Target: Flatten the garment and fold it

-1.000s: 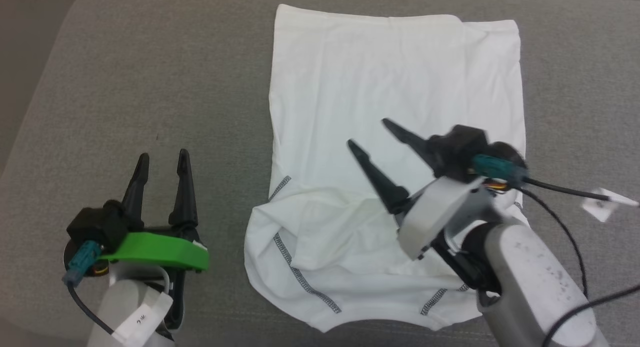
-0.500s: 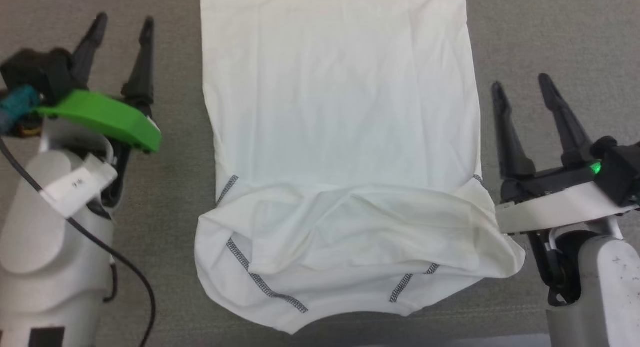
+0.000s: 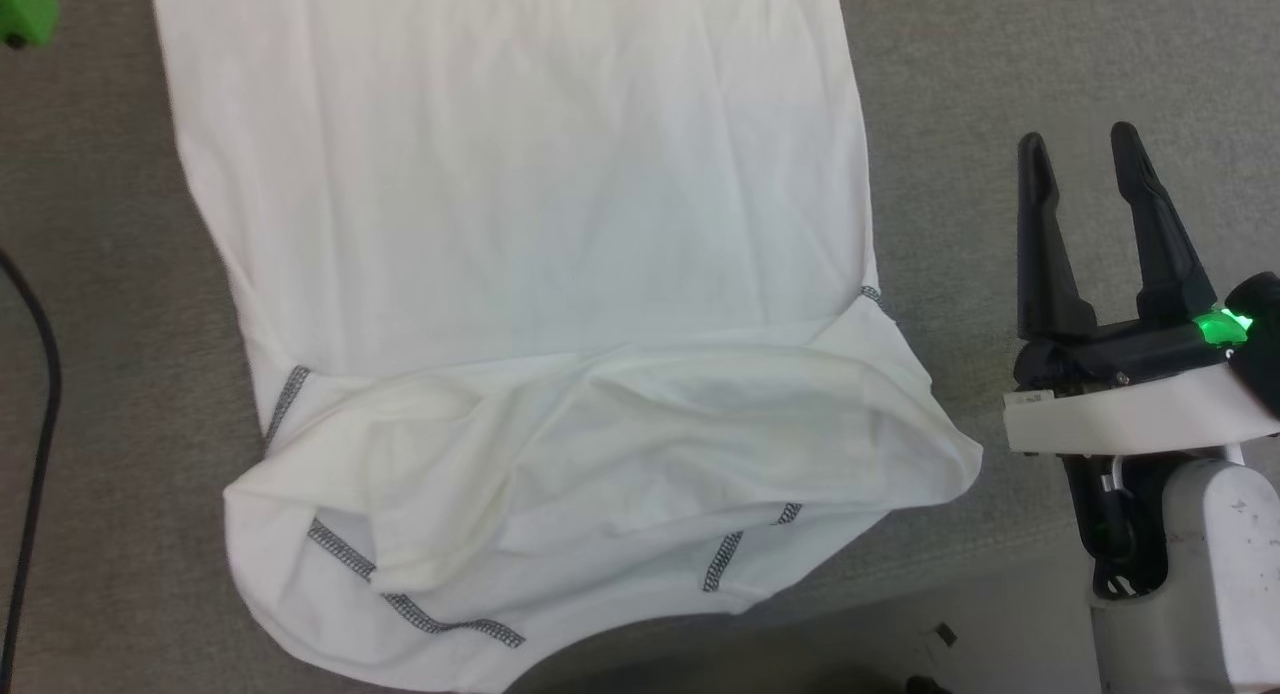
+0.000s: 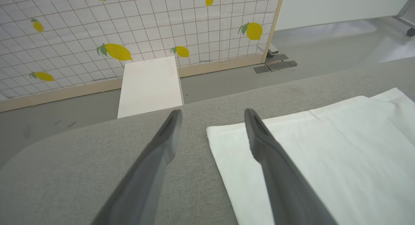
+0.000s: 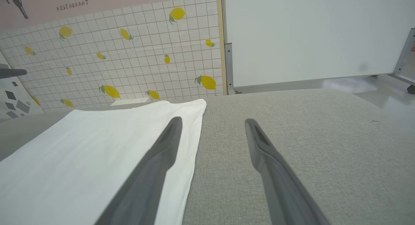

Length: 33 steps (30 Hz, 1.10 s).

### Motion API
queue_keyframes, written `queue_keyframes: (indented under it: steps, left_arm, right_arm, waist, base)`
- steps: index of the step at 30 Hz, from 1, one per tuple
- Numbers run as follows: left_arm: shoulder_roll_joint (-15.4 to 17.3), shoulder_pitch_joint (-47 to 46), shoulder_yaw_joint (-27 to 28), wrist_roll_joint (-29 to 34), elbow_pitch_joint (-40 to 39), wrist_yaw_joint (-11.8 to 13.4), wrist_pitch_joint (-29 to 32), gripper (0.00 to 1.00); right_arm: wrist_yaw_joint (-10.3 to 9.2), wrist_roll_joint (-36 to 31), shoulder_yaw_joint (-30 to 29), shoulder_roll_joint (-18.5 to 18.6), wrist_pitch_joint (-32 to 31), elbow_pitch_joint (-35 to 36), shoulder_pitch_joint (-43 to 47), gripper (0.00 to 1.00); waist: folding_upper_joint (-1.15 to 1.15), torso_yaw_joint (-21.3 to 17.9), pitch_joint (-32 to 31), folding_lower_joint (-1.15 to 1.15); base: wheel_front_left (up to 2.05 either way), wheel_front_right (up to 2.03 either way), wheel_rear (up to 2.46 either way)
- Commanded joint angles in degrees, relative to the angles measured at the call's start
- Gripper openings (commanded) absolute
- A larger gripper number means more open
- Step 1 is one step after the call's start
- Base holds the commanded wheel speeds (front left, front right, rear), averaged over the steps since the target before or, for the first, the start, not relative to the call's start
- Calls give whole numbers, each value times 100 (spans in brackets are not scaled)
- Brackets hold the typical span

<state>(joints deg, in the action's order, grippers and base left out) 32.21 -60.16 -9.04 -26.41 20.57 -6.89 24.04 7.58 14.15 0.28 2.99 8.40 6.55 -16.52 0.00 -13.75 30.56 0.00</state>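
I see the shirt [image 3: 520,224] flat on the grey table [image 3: 1000,74], near end rumpled and folded over, my right gripper [image 3: 1078,134] just beside it, fingers spread, empty, my left gripper [image 4: 213,112] by its far corner, wide apart, holding nothing

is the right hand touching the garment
Apart. In the head view a strip of bare grey surface lies between the right hand and the garment.
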Motion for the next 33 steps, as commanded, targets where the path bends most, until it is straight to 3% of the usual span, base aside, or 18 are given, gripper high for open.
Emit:
queue_keyframes:
  steps: [1,5,12,23,24,25,26,33]
  left_arm:
    - [44,-197,-24,-17,61,84,255,100]
    - [118,-612,-50,19,139,363,973,100]
    - [489,-927,-86,462,228,1154,2023,100]
    - [775,-828,-27,693,-23,1759,2619,100]
    - [782,-824,-35,698,-44,1773,2648,88]
    - [791,-821,-43,708,-77,1786,2656,16]
    - [792,-821,-42,709,-107,1797,2640,0]
    - [697,-887,-143,630,-278,1641,2458,0]
  right_arm:
    - [-9,47,38,-11,62,-30,-75,100]
    - [-9,160,157,-11,186,-68,-114,100]
    - [-9,322,307,-11,388,-107,-190,100]
    - [-9,367,434,-11,505,-231,-352,100]
    - [-9,344,446,-11,488,-233,-383,100]
    - [-9,306,461,-11,453,-222,-432,100]
    - [-9,265,461,-11,422,-205,-485,100]
    - [-9,16,437,-11,-290,-194,-1708,100]
  waist:
    - [0,-632,657,0]
    - [0,-823,895,0]
    - [0,-1036,1200,0]
    - [0,-1055,1436,0]
    - [0,-1047,1443,0]
    - [0,-1036,1451,0]
    - [0,-1027,1458,0]
    - [0,-872,1495,0]
  base:
    - [0,0,0]
    - [0,0,0]
    - [0,0,0]
    - [0,0,0]
    - [0,0,0]
    - [0,0,0]
    - [0,0,0]
    - [0,0,0]
